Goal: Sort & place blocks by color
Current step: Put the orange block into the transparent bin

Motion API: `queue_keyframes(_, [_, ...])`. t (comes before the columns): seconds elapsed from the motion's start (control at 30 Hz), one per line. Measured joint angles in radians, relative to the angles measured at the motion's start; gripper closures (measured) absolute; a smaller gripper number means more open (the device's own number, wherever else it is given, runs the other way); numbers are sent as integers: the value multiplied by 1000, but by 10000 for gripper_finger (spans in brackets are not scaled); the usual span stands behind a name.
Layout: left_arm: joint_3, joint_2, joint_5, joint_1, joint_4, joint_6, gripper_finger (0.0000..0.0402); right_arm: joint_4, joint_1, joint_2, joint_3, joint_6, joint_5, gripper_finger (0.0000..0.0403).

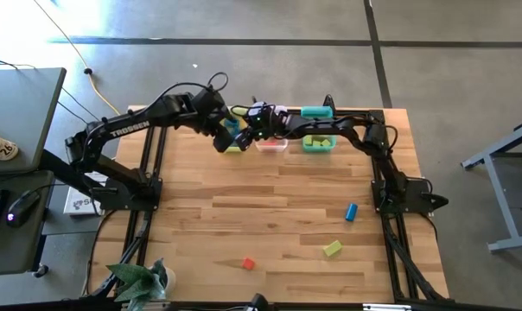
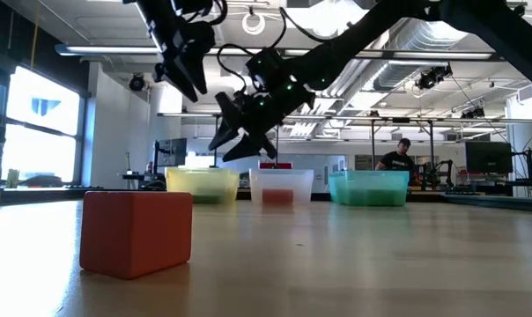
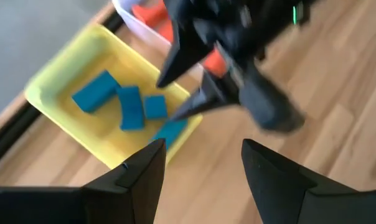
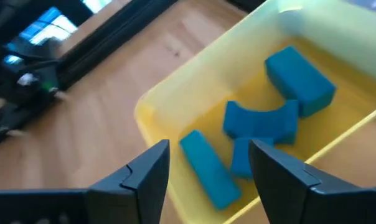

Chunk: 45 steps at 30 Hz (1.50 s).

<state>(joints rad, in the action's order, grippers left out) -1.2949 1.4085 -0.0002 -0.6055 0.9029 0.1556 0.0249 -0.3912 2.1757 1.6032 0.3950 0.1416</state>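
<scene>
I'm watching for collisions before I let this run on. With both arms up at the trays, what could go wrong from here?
1. Both open, empty hands crowd over the yellow plastic tray of blue blocks: the left hand and right hand could knock together.
2. Either hand could nudge the yellow tray or the clear plastic tray beside it.
3. Three blocks remain loose: a small blue cylinder, yellow-green block and red-orange block.

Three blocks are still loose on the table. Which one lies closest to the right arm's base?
The blue block, just inside the right arm's base. The yellow-green block lies nearer the front edge, and the red-orange block is farthest, toward the table's middle.
</scene>
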Motion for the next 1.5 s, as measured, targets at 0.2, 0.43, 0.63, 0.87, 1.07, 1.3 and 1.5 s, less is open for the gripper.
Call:
queue_keyframes(0.2, [0, -4, -1, 67, 104, -19, 202, 160, -11, -81, 0, 51, 51, 198])
queue_keyframes(0.43, [0, -42, -7, 167, 143, -61, 202, 379, 31, -191, 0, 50, -39, 197])
queue_keyframes(0.63, [-1, -59, -6, 273, 143, -139, 202, 528, 66, -271, 1, 100, -119, 197])
queue_keyframes(0.87, [-1, -59, 1, 423, 120, -212, 202, 651, 93, -365, 1, 127, -194, 196])
queue_keyframes(1.07, [-1, -59, 1, 539, 46, -211, 202, 686, 97, -442, 1, 148, -222, 196])
queue_keyframes(1.3, [-1, -59, 45, 642, 3, -190, 202, 699, 109, -507, 1, 142, -212, 197])
queue_keyframes(1.5, [-1, -59, 40, 716, -6, -133, 198, 707, 137, -555, 1, 147, -162, 197])
